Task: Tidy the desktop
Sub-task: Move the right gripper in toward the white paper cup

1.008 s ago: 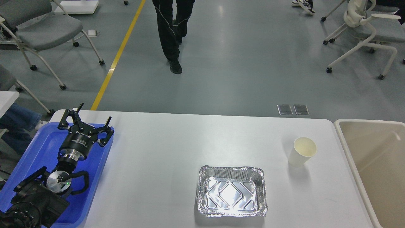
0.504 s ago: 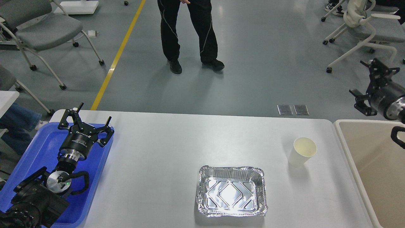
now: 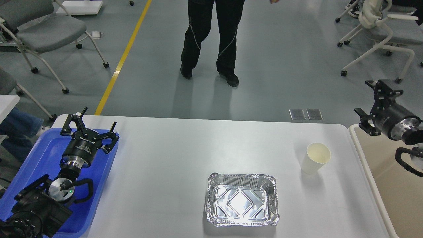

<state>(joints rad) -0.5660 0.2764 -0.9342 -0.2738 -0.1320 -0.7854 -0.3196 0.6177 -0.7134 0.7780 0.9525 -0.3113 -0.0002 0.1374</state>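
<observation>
The white desktop fills the lower view. An empty foil tray sits near its front middle. A white paper cup stands upright to the right of it. My left gripper is open and empty above the far end of the blue tray. My right gripper is open and empty, up in the air over the far left corner of the beige bin, well right of the cup.
A person in black trousers stands on the floor beyond the table. Grey chairs stand at the far left and a white chair at the far right. A yellow floor line runs diagonally.
My right arm has come into view from the right and moved down and left toward the table. The person has stepped to the right. My left arm has not moved.
</observation>
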